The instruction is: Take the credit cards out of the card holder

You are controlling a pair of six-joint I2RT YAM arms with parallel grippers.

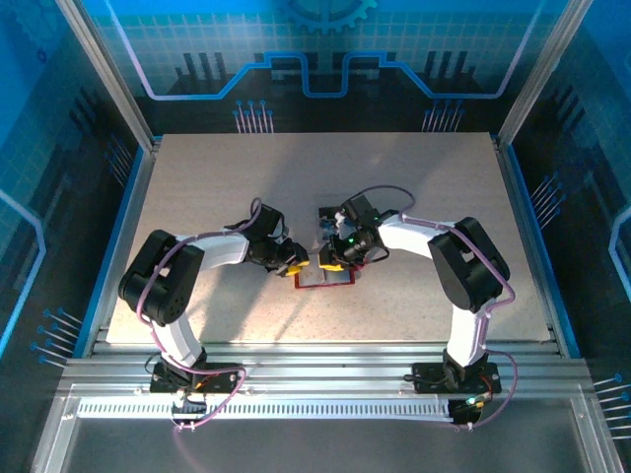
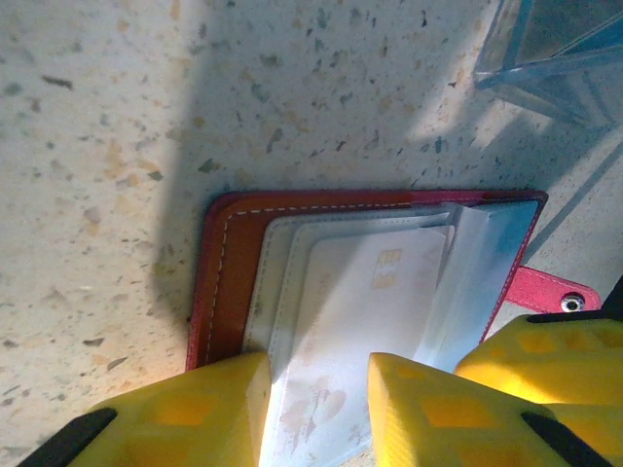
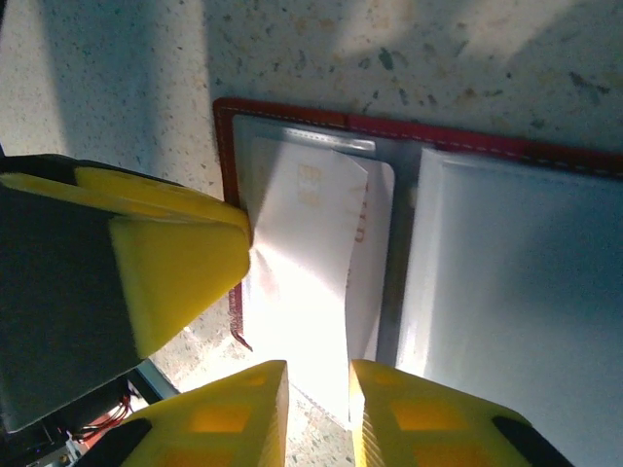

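The red card holder lies open on the speckled table between the two arms. Its grey pockets face up, and its strap tab sticks out to one side. A pinkish-white credit card juts out of one pocket, slightly bowed. My left gripper hovers over the card's free end, jaws apart, the card showing in the gap. My right gripper has a narrow gap with the card's corner in it. One left finger touches the card's side edge.
The holder's other grey pocket lies flat beside the card. A pale bluish, hard-edged object sits on the table just beyond the holder. The tabletop is bounded by blue-edged walls and by an aluminium rail at the near edge.
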